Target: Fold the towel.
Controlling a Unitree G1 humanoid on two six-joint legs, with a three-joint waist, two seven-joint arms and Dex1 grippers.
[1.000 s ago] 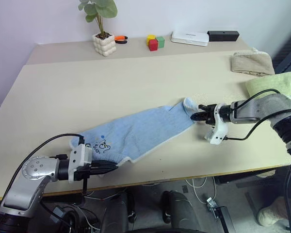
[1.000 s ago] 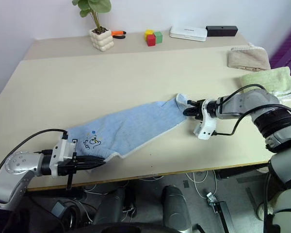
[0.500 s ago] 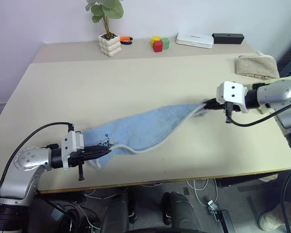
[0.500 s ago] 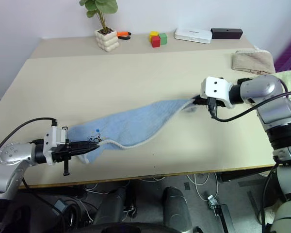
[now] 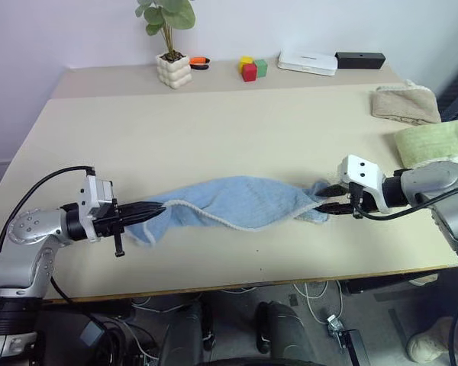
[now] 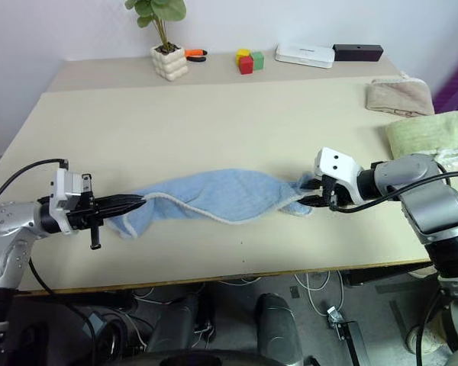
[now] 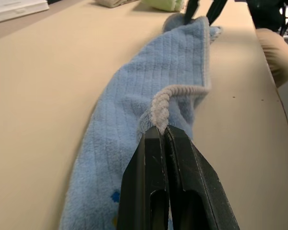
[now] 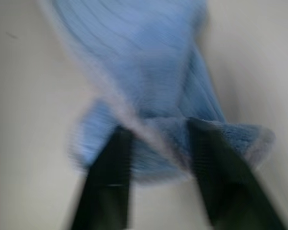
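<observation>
Holding one end of the towel by its pale trimmed edge, the left gripper has its jaws closed tight on the cloth; the left wrist view shows the rope-like trim pinched right at the tips. The towel lies stretched and twisted across the near part of the table, between the two grippers, with its middle sagging on the surface. At the towel's other end, the right gripper has its jaws spread apart, one on each side of the bunched corner, so this end seems released and not gripped.

I judge that the step in hand is laying the towel out, before any real fold. The next move probably calls for flattening the twisted cloth and taking a clean corner again with the right gripper.
</observation>
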